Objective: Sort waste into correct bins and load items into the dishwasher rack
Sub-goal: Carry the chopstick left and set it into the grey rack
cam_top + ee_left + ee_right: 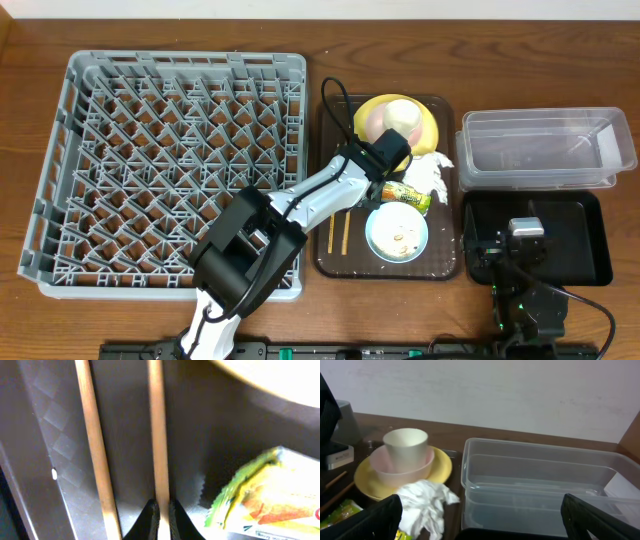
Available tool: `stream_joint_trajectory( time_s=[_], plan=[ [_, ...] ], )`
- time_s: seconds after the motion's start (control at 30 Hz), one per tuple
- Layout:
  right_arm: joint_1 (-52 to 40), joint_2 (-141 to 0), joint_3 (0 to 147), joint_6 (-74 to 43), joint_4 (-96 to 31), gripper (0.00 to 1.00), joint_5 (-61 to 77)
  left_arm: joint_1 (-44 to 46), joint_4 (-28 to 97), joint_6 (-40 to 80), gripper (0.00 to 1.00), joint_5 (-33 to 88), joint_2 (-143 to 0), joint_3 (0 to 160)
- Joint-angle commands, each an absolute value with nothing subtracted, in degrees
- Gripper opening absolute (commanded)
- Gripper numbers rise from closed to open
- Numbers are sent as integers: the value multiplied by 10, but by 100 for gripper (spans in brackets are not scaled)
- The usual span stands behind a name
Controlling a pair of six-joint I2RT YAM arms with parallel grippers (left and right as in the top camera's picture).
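In the left wrist view my left gripper [161,517] is shut on one wooden chopstick [158,435]. The other chopstick [97,450] lies free beside it on the dark-brown serving tray. The green-and-orange wrapper [260,495] lies just to the right. From overhead, the chopsticks [340,232] stick out below my left arm, which hides the jaws. The yellow plate [432,128] carries a bowl with the white cup [400,115] in it. The tissue [430,172] and the blue dish [396,233] with food scraps lie nearby. My right gripper [525,235] hangs open and empty over the black tray [585,240].
The grey dishwasher rack [170,170] fills the left of the table. The clear tub [545,150] stands behind the black tray. The brown serving tray [335,262] sits between the rack and the bins. A black cable [330,95] loops over its far left corner.
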State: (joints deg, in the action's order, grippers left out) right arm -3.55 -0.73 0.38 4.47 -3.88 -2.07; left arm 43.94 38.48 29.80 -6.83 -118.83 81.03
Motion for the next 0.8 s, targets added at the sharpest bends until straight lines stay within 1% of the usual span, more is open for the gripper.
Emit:
stream_joint_trajectory(
  time_s=[0.0,0.27,0.63,0.77],
  plan=[
    [-30,-7,3,48,-41,99,-21,437,384,293,6,-76,-1211,808],
    [-30,-7,3,48,-41,99,-21,430,399,292,6,-76,-1168,831],
    [-30,-7,3,48,-41,99,-21,372,438,292,6,-76,-974,833],
    [-30,-7,3,48,-41,99,-21,340,453,262,6,-76,-929,833]
  ],
)
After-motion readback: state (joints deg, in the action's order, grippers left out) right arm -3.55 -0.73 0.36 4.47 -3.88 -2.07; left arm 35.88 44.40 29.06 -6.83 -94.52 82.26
